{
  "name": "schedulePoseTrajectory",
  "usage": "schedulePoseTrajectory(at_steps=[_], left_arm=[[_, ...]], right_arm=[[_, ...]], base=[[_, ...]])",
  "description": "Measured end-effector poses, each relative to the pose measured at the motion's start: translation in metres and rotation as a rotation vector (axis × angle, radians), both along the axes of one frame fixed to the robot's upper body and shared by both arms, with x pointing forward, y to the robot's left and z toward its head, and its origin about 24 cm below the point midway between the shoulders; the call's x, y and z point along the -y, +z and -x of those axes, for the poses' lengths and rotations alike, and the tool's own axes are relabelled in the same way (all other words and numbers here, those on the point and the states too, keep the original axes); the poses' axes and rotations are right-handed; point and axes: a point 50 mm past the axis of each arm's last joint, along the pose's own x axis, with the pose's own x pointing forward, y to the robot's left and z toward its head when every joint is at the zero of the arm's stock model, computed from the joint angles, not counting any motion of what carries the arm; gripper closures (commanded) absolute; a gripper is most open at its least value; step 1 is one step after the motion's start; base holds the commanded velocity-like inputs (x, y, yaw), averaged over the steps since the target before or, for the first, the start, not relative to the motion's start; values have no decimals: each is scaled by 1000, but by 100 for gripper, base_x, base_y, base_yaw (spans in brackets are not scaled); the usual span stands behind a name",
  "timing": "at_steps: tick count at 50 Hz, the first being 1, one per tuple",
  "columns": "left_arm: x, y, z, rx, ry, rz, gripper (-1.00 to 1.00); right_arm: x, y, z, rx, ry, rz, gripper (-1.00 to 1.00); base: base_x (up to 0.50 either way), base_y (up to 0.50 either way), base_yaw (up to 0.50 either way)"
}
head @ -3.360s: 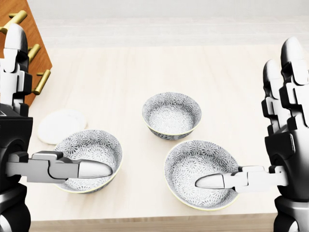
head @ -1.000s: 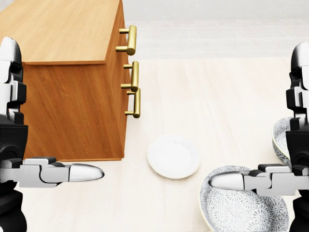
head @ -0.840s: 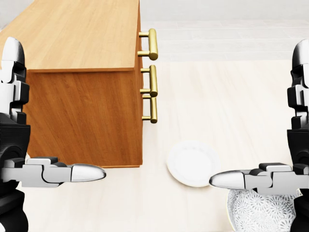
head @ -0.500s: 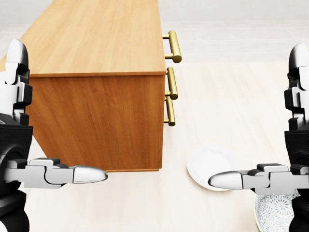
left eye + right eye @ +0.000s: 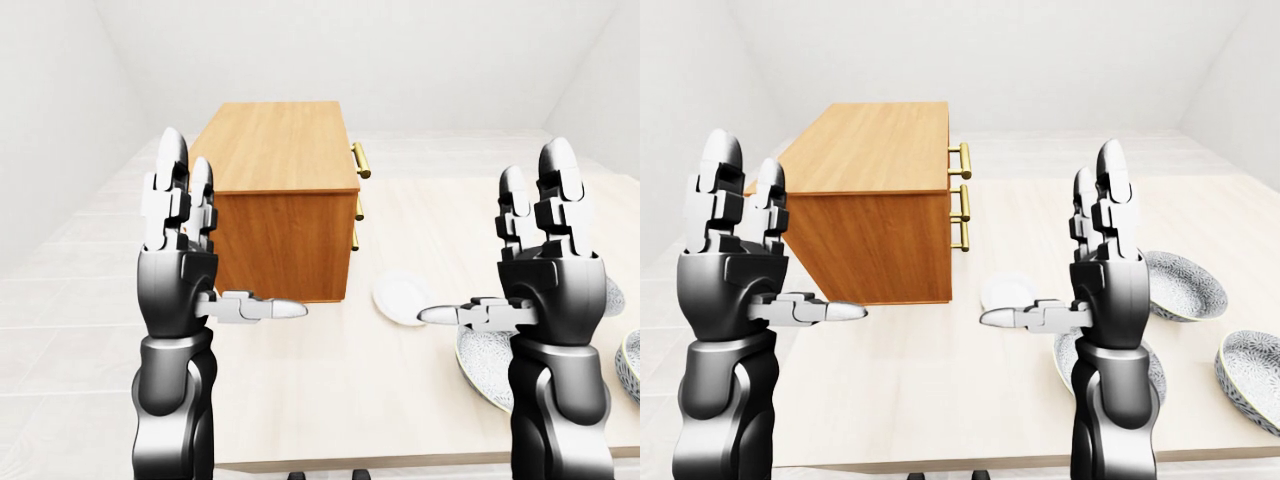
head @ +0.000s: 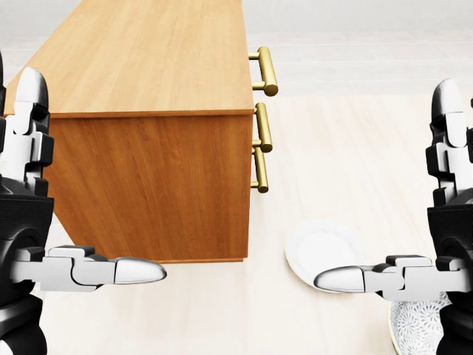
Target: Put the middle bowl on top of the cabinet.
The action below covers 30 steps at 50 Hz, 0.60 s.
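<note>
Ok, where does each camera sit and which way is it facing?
Left-eye view: on the head, facing ahead over the table at the cabinet; left hand and right hand raised open.
Head view: on the head, tilted steeply down at cabinet and white plate; hands at edges.
Right-eye view: paired eye, same heading; three bowls show.
Both eyes share cabinet, plate, hands.

The cabinet [image 6: 148,66] was warm orange-brown wood grain with brass-gold handles [image 6: 264,70]. The table [image 6: 355,163] was pale cream wood, the plate [image 6: 321,248] plain white, and the bowls [image 5: 1180,285] carried a fine grey-and-white floral pattern
</note>
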Motion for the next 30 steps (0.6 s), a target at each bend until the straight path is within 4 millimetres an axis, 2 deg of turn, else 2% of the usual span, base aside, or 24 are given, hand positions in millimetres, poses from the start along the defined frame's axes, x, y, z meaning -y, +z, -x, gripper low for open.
schedulePoseTrajectory(at_steps=[30], left_arm=[[0,0,-2,0,10,-13,-100]], right_arm=[[11,-6,0,-46,-81,94,-100]], base=[[0,0,0]])
